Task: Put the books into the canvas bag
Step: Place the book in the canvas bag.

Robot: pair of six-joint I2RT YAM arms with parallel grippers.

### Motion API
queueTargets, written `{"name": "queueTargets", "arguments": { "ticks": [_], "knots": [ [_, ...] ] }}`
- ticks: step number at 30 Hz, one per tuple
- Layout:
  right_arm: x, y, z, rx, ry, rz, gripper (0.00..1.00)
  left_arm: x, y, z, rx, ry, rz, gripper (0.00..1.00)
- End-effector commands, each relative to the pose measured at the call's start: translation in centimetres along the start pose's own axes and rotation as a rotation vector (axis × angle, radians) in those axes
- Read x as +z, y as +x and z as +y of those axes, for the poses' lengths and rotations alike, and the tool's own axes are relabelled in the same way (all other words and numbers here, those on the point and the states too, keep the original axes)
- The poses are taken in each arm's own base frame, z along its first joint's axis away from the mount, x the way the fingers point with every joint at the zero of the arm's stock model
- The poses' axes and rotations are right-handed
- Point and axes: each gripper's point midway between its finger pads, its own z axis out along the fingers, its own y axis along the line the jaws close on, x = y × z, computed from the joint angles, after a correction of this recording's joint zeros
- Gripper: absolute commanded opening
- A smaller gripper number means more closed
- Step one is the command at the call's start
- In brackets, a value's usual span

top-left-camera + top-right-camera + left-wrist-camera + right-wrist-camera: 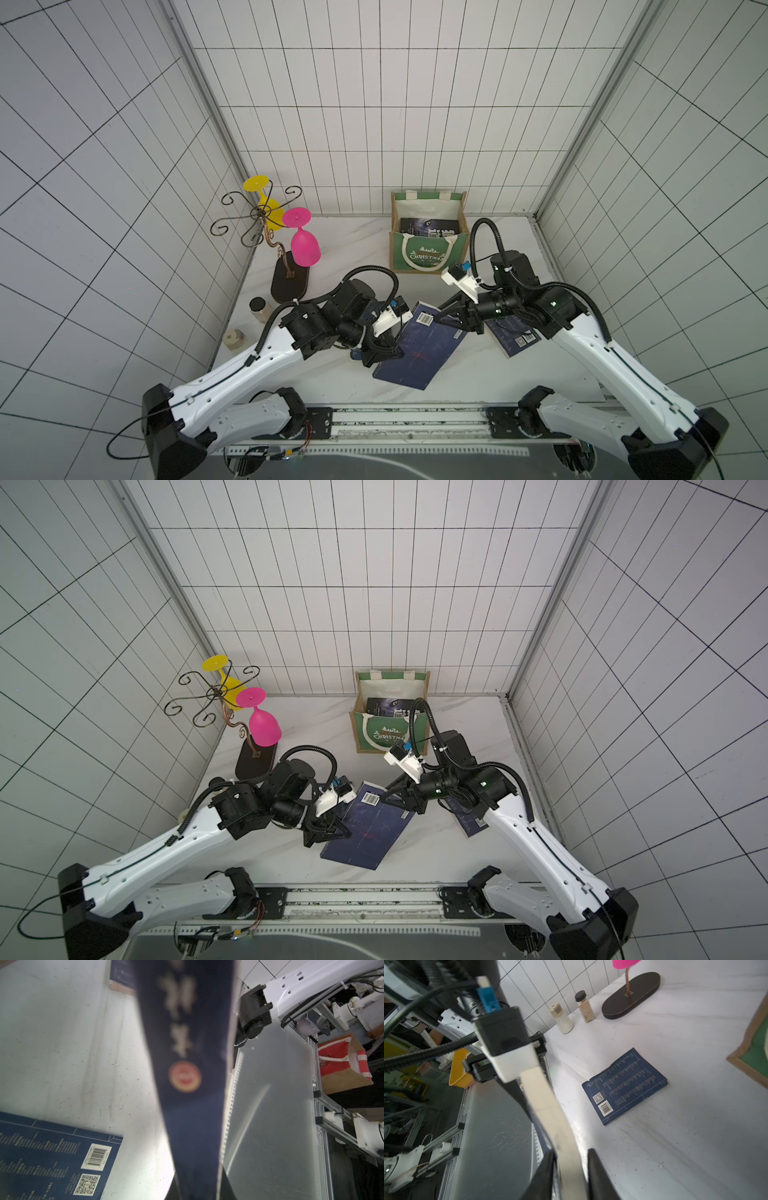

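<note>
1. Where the two arms meet over the middle of the table [478,374], a thin navy book [419,353] is held between them, a flat rectangle with a matte cover and a white barcode patch at its far corner.
2. The left gripper [390,351] is clenched on the long edge of this book. In the left wrist view the cover runs out from between the black fingers as a blurred dark band with pale characters and a round red-and-gold seal.
3. The right gripper [441,321] grasps the same book at the barcode corner. The right wrist view shows its black wedge-shaped fingers [598,1176] pressed on either side of the cream page block.
4. The bag [428,255] stands upright at the back of the table, well apart from the held book. It is a boxy tote of coarse tan weave, with a green front panel, white rope handles and a smooth white lining.
5. A dark book [430,227] sits inside the bag.
6. A second book [625,1086] lies flat near the left arm, its back cover showing rows of pale print, a square code and a barcode.
7. A third book [513,338] lies flat under the right arm, its pale page edge showing.
8. The tabletop is white with faint marble veins and fine dark scuffs.
9. At the table's left edge a scrolled wire rack [259,214] on a dark oval base [631,995] carries a glossy pink cup [304,245] and a yellow cup [268,205], both upside down.
</note>
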Motion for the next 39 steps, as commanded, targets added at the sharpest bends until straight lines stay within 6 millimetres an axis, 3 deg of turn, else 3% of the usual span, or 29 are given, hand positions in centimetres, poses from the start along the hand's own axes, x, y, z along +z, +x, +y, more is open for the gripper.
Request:
{"name": "queueTargets", "arguments": {
  "ticks": [1,5,6,8,10,11,21,26,30,33,36,39],
  "knots": [
    [0.4,1.0,0.0,-0.001,-0.011,0.044,0.0,-2.8,-5.1,-0.4,0.093,-0.004,-0.225,0.0],
    [0.2,-0.2,0.9,-0.036,-0.051,0.025,0.0,-4.1,-6.0,0.9,0.055,-0.028,-0.285,0.0],
    [0.1,-0.6,1.0,-0.046,-0.051,0.019,0.0,-4.4,-6.1,1.1,0.053,-0.032,-0.299,0.05],
    [-0.3,-2.2,0.6,-0.065,-0.013,-0.015,0.0,-4.7,-6.2,1.4,0.047,-0.054,-0.318,0.44],
    [-1.1,-4.5,-0.3,-0.062,0.041,-0.081,0.0,-4.8,-6.1,2.0,0.035,-0.085,-0.326,0.62],
    [-1.8,-5.9,-0.9,-0.048,0.06,-0.122,0.0,-5.0,-6.1,2.4,0.025,-0.113,-0.332,0.66],
    [-12.2,-18.3,-7.5,0.089,0.205,-0.539,0.0,-8.4,-3.9,9.0,-0.101,-0.497,-0.426,0.75],
    [-17.1,-22.5,-11.1,0.157,0.238,-0.712,0.0,-8.2,-3.0,9.2,-0.096,-0.502,-0.438,0.78],
    [-20.2,-24.4,-13.9,0.193,0.192,-0.833,0.0,-7.9,-3.0,9.3,-0.094,-0.493,-0.434,0.81],
    [-21.5,-24.8,-17.4,0.265,0.195,-0.898,0.0,-7.7,-3.0,9.3,-0.096,-0.487,-0.427,0.81],
    [-21.4,-25.0,-20.2,0.292,0.197,-0.909,0.0,-7.7,-3.0,9.4,-0.097,-0.486,-0.425,0.82],
    [-19.9,-24.0,-22.6,0.341,0.216,-0.885,0.0,-7.8,-3.0,9.4,-0.096,-0.489,-0.429,0.82]
  ]
}}
